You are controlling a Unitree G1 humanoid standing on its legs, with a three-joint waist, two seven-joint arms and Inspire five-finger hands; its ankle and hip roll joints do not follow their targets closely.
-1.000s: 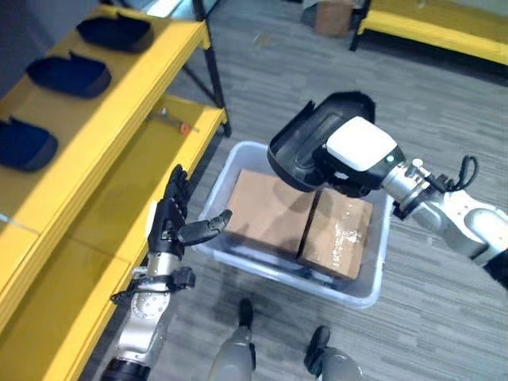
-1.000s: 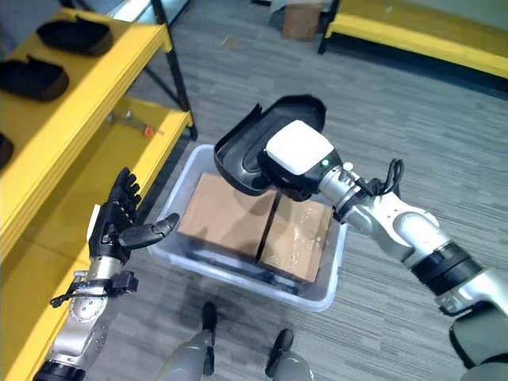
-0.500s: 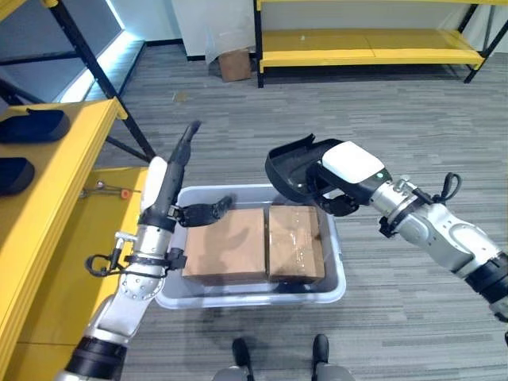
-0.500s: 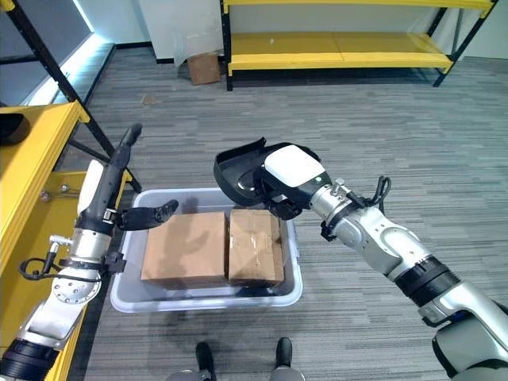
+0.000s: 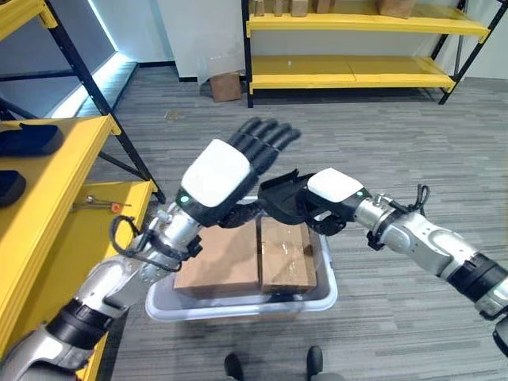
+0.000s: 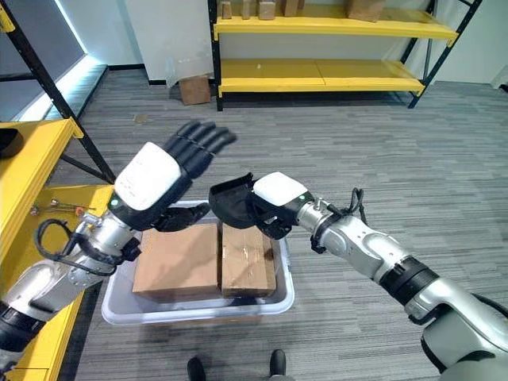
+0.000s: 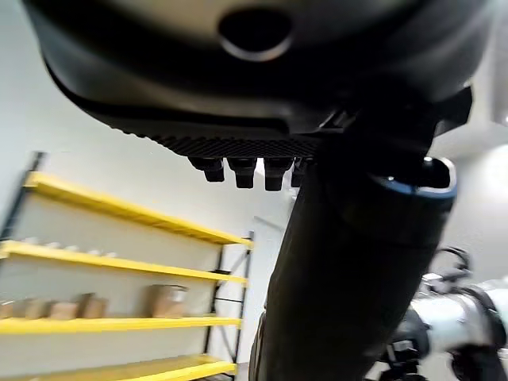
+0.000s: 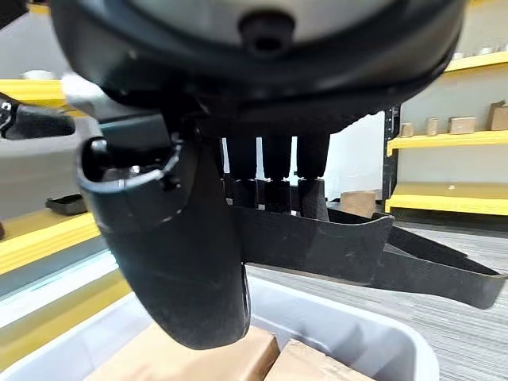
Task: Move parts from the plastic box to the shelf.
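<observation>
My right hand [image 6: 274, 198] is clamped on the black part [image 6: 230, 202], which juts out toward my raised, straight-fingered left hand [image 6: 155, 175] just beside it.

The place reads as a warehouse or storeroom. At twelve o'clock a long rack of yellow shelves [image 5: 357, 71] on dark steel uprights runs along a pale wall, its upper level carrying small cardboard cartons [image 5: 290, 7]. At nine o'clock a second yellow shelf unit [image 5: 48, 198] with black posts holds dark moulded parts [image 5: 28, 139] and a small hand tool [image 5: 99, 205]. The floor [image 5: 397, 119] is grey plank-patterned covering, with one loose cardboard box [image 5: 226, 86] standing on it against the wall at eleven o'clock. At six o'clock a translucent plastic box [image 6: 198, 305] holds two brown cartons [image 6: 202, 262].
</observation>
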